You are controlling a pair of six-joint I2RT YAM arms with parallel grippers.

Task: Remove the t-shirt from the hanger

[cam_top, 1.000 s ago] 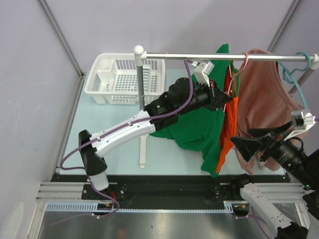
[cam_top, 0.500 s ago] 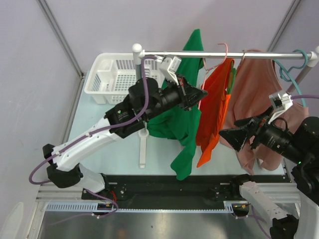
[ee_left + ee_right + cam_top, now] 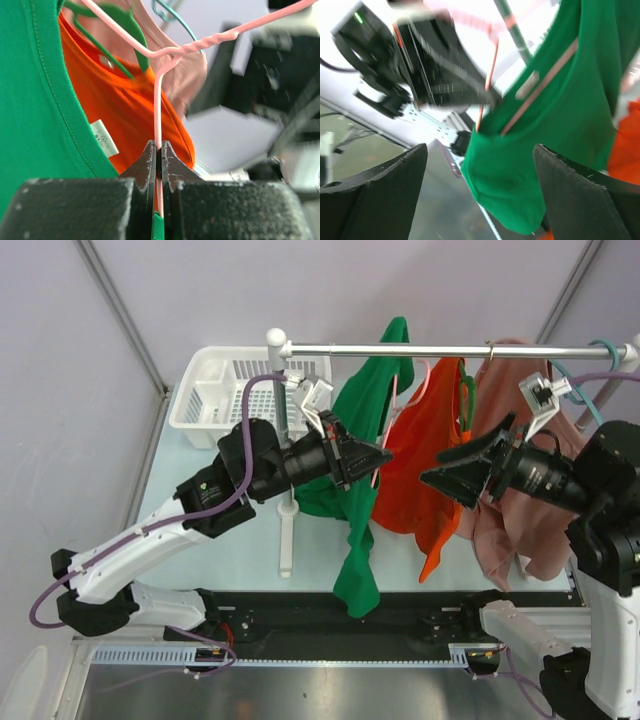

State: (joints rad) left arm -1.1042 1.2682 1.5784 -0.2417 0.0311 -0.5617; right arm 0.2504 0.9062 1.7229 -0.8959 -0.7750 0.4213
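The green t-shirt (image 3: 362, 430) hangs on a thin pink wire hanger (image 3: 165, 50) near the rail (image 3: 450, 350). My left gripper (image 3: 378, 453) is shut on the hanger's wire just below its twisted neck, seen in the left wrist view (image 3: 159, 150). The shirt's collar (image 3: 35, 100) lies left of the jaws. My right gripper (image 3: 437, 476) is open and empty, just right of the shirt. In the right wrist view the green cloth (image 3: 545, 125) fills the space beyond the open gripper (image 3: 480, 147), not touching either finger.
An orange shirt (image 3: 425, 460) on a green hanger (image 3: 120, 30) and a pink shirt (image 3: 520, 510) hang on the same rail to the right. A white basket (image 3: 230, 390) sits at the back left. The rack's post (image 3: 285, 490) stands behind the left arm.
My left gripper has pulled the hanger and green t-shirt leftward, away from the orange shirt. My right gripper has risen and moved left towards the green shirt.
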